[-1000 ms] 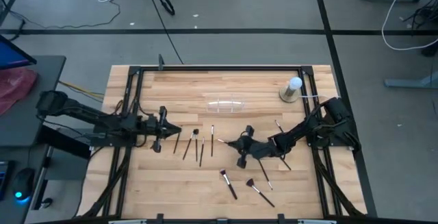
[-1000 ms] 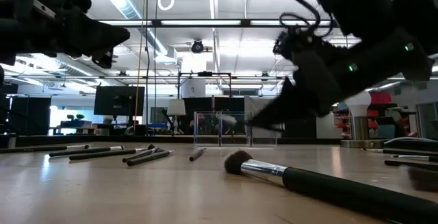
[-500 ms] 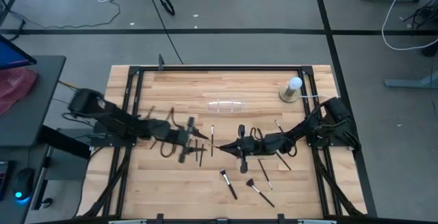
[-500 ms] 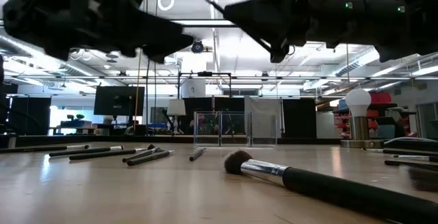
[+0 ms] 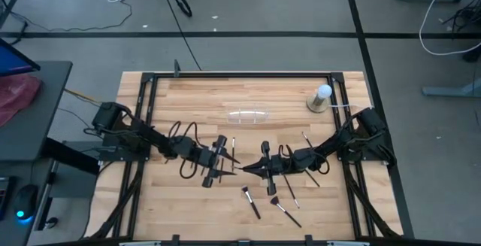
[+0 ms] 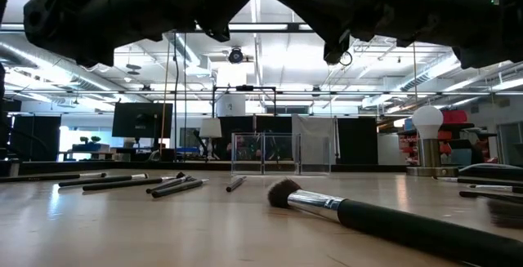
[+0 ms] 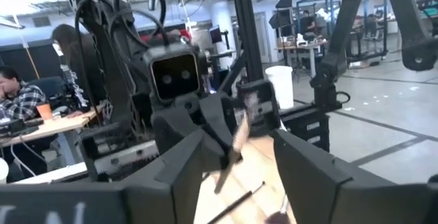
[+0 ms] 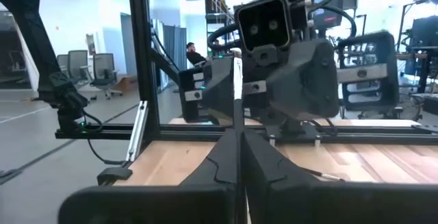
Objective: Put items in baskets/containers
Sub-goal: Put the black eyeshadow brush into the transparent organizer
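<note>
Grippers meet nose to nose above the middle of the wooden table (image 5: 180, 95), lifted clear of the surface. The right gripper (image 5: 248, 169) is clenched on a thin makeup brush (image 8: 237, 107), which stands upright between its closed fingers (image 8: 259, 162) in its own wrist view. The left gripper (image 5: 229, 160) faces it with fingers (image 7: 311, 176) spread; that same brush shows blurred in the gap between them, and whether they touch it cannot be told.

On the table, the clear organiser tray (image 5: 248, 115) sits at about 12 o'clock from the meeting point, well apart from both grippers. A white ball lamp on a tan base (image 5: 321, 98) stands toward 2 o'clock near the table's corner. Loose brushes lie scattered: two (image 5: 250, 201) at 6 o'clock, a couple (image 5: 306, 140) by the right arm around 3 o'clock, and more under the left arm. From table height, a large fluffy-tipped brush (image 6: 359, 215) lies nearest, with a cluster of slim brushes (image 6: 131, 183) farther off.
</note>
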Tool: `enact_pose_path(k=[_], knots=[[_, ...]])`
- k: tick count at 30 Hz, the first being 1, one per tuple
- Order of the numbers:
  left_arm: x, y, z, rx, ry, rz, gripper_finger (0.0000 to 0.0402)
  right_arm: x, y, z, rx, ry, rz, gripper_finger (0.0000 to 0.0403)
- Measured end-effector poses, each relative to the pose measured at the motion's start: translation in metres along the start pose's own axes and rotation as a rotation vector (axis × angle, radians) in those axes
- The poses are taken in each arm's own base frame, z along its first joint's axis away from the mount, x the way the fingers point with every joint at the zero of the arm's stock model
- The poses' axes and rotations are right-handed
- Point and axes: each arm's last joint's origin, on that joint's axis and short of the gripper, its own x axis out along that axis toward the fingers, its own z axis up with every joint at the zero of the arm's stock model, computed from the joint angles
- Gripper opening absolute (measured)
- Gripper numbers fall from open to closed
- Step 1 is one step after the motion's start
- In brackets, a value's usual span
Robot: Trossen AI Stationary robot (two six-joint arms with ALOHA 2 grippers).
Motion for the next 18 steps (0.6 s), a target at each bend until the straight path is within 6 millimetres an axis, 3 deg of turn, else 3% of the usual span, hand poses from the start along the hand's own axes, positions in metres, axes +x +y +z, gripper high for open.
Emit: enact_pose_path(k=[18], knots=[[0.0090, 0.0013, 0.0036, 0.002, 0.011, 0.003, 0.0035, 0.0000, -0.0002, 0.0014, 0.013, -0.014, -0.002, 0.0007]])
